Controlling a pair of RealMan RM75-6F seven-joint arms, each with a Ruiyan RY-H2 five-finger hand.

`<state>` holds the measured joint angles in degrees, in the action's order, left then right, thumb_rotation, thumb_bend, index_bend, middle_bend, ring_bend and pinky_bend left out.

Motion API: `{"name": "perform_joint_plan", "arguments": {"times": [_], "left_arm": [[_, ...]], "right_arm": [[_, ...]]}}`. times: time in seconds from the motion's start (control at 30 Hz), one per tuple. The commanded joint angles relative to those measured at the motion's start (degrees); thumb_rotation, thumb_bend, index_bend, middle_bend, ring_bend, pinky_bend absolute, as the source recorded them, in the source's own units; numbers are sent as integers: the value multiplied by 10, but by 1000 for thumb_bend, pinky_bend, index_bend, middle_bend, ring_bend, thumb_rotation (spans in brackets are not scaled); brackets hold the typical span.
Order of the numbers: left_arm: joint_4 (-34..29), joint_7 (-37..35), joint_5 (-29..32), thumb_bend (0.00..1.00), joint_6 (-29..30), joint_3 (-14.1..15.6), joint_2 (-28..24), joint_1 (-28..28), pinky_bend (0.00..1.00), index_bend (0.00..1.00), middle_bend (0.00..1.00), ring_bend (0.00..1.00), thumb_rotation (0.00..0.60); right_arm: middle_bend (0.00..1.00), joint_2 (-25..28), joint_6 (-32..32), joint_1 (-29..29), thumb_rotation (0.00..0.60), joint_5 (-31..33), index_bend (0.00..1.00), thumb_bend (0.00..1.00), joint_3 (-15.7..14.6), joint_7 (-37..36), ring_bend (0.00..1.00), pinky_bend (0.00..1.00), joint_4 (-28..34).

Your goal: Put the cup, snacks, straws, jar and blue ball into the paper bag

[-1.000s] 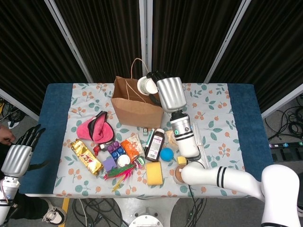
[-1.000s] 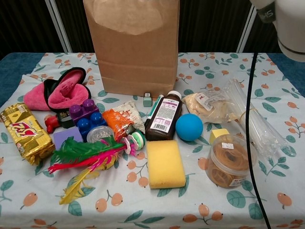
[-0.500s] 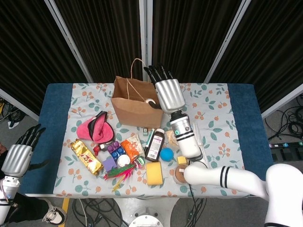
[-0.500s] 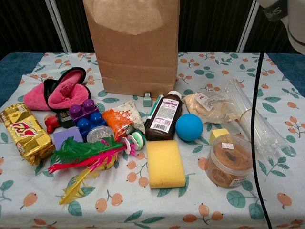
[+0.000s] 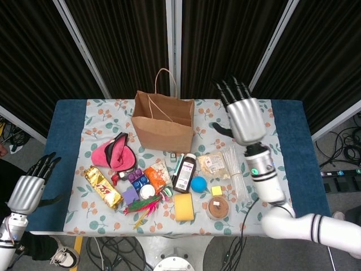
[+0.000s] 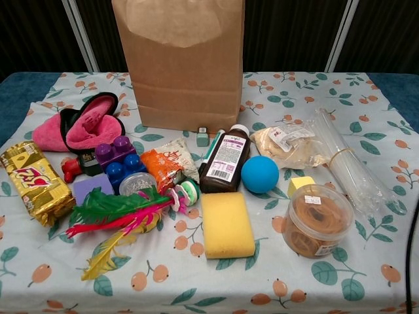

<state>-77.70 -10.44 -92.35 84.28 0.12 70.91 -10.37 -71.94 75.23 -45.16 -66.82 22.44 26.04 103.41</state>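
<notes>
The brown paper bag [image 5: 163, 121] [image 6: 180, 62] stands upright at the back of the table, and no cup shows in either view. My right hand [image 5: 243, 116] hovers to the right of the bag with its fingers spread, holding nothing. The blue ball [image 5: 198, 183] [image 6: 260, 174] lies mid-table beside a clear snack pouch [image 5: 211, 162] [image 6: 285, 145]. A bundle of clear straws [image 5: 232, 172] [image 6: 347, 171] and the plastic jar [image 5: 216, 208] [image 6: 317, 220] lie to the right. My left hand [image 5: 31, 189] hangs open off the table's left edge.
An orange snack packet [image 6: 160, 167], a gold bar [image 6: 36, 182], a brown bottle [image 6: 226, 159], a yellow sponge [image 6: 226, 224], coloured feathers [image 6: 114, 212], purple blocks [image 6: 118, 160] and a pink slipper [image 6: 85, 124] crowd the front left. A black cable [image 6: 411, 261] hangs at the chest view's right edge.
My right hand held a white cup over the bag, let it drop inside, then swung right and away from the bag, leaving the chest view. The left hand barely shifted.
</notes>
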Motion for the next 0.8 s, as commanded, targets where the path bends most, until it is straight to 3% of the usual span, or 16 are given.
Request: {"name": "perform_joint_plan", "arguments": {"times": [0.03,0.2,0.33,0.5,0.8], "left_arm": [[5,1,-5,99,-3,4,6,-1,224,84,105,64,600],[8,8,-15,98,-5,12,21,-3,224,84,105,64,600],[4,18,-19,99,-2,15,26,-1,224,84,105,64,600],[0,28,-20,100,-1,17,25,0,224,84,105,64,600],[-10,26,-30,102,5,25,13,2,224,84,105,64,600]], "right_arm": [[143,105,6,107,600,-106,90,0,-120,-86,31,146,12],[149,96,-16,143,600,-193,88,0,-197,-174,32,145,-109],[161,62,-35,152,600,-221,100,0,-224,-224,46,144,-172],[163,3,-70,146,600,-194,103,0,-214,-249,49,147,-198],[164,-86,-163,104,600,-125,103,0,-177,-226,51,149,-215]]}}
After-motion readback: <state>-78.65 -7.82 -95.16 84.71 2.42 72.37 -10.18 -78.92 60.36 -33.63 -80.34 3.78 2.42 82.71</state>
